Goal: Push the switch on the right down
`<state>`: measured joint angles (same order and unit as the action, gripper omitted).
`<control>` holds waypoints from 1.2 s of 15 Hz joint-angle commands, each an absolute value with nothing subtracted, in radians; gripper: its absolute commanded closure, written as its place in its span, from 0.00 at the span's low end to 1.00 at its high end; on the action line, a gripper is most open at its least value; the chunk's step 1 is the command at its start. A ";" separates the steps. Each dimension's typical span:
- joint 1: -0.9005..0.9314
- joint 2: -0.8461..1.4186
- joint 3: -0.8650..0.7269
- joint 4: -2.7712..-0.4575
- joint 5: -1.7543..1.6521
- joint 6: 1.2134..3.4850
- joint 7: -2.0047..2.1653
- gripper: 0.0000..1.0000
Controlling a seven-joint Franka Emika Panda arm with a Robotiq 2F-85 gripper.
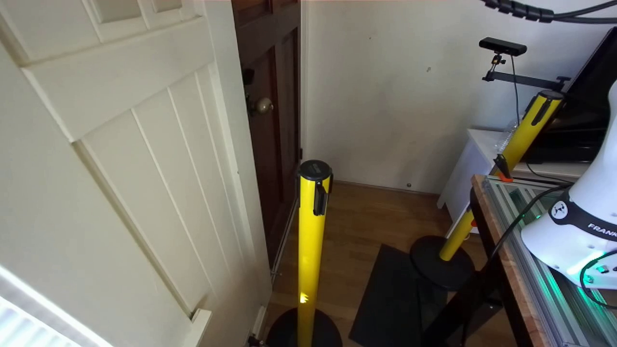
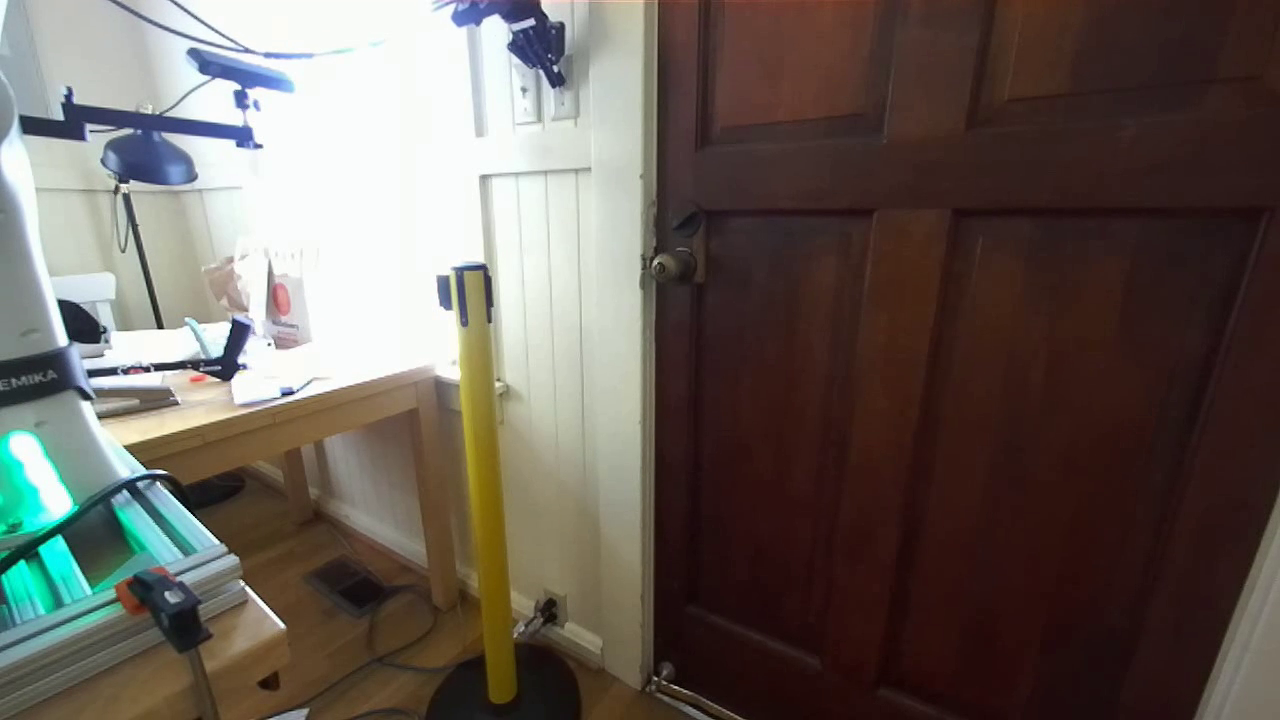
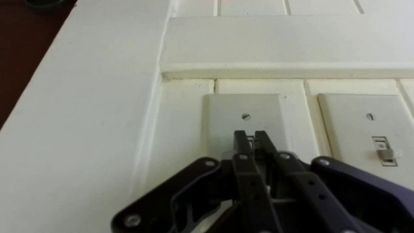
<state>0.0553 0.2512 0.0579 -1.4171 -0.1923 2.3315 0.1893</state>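
- Cream panelled wall (image 3: pixel 106 106) fills most of the wrist view, which stands upside down: true downward there runs toward the rail (image 3: pixel 275 42) at the top.
- The right-hand switch (image 3: pixel 246 124), the one nearer the dark door (image 2: pixel 960 400), is directly in front of the gripper (image 3: pixel 250 133).
- Its jaws stand narrow, with a slim gap in which the switch slot (image 3: pixel 251 139) shows; whether the lever is pinched, touched or merely near, I cannot tell.
- For a clean press, I would set the fingertips (image 3: pixel 240 137) above the lever, then draw them straight down along the wall until it flips, pressing inward only lightly so nothing binds.
- Sideways drift is worth guarding against: the neighbouring switch (image 3: pixel 385 152) is near, on the side away from the door.
- That rail juts from the wall and could catch the gripper if the stroke runs long.
- Lower down, a yellow post (image 2: pixel 486 480) stands before the wall, with a wooden table (image 2: pixel 290 425) near it in an exterior view; neither seems likely to block so short a move.
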 commanded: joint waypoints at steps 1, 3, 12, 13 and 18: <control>0.078 0.281 0.038 -1.368 -0.198 2.320 0.175 1.00; 0.080 0.278 0.041 -1.376 -0.187 2.305 0.169 0.98; 0.072 0.249 0.067 -1.479 -0.177 2.295 0.155 0.98; 0.072 0.248 0.067 -1.485 -0.178 2.296 0.154 0.98; 0.085 0.250 0.052 -1.498 -0.170 2.301 0.151 0.98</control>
<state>0.0630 0.2550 0.0517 -1.4293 -0.1922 2.3284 0.1639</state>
